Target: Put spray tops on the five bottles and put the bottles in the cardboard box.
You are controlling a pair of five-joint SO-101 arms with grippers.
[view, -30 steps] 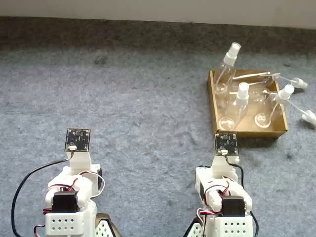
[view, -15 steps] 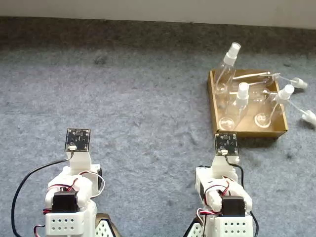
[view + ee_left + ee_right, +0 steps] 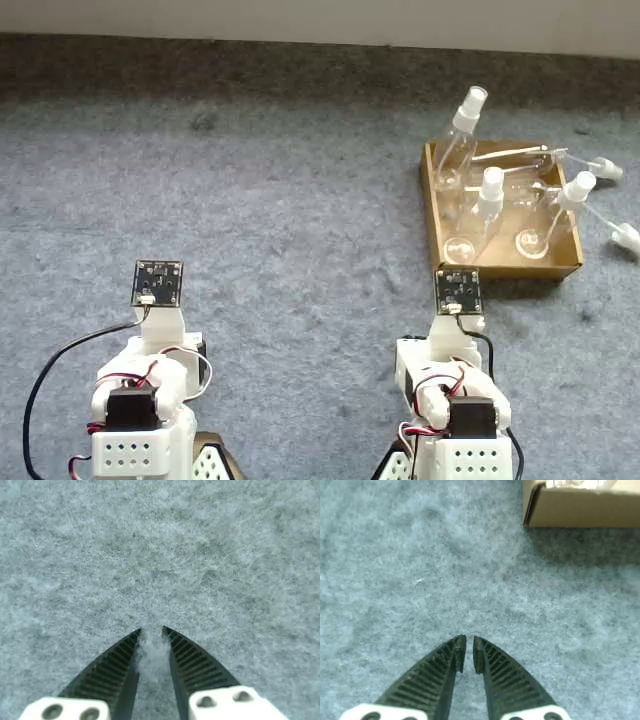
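The cardboard box sits on the grey carpet at the right, and its near corner appears in the right wrist view. Several clear bottles with white spray tops are in it. One bottle leans out over the far left corner. Two bottles stand tilted in the near half. Both arms are folded back at the near edge. My left gripper hangs over bare carpet, fingers almost together and holding nothing. My right gripper is shut and empty, short of the box.
A white spray top pokes out past the box's far right edge. Another spray top lies on the carpet right of the box. Grey carpet spreads across the middle and left. A pale wall edge runs along the back.
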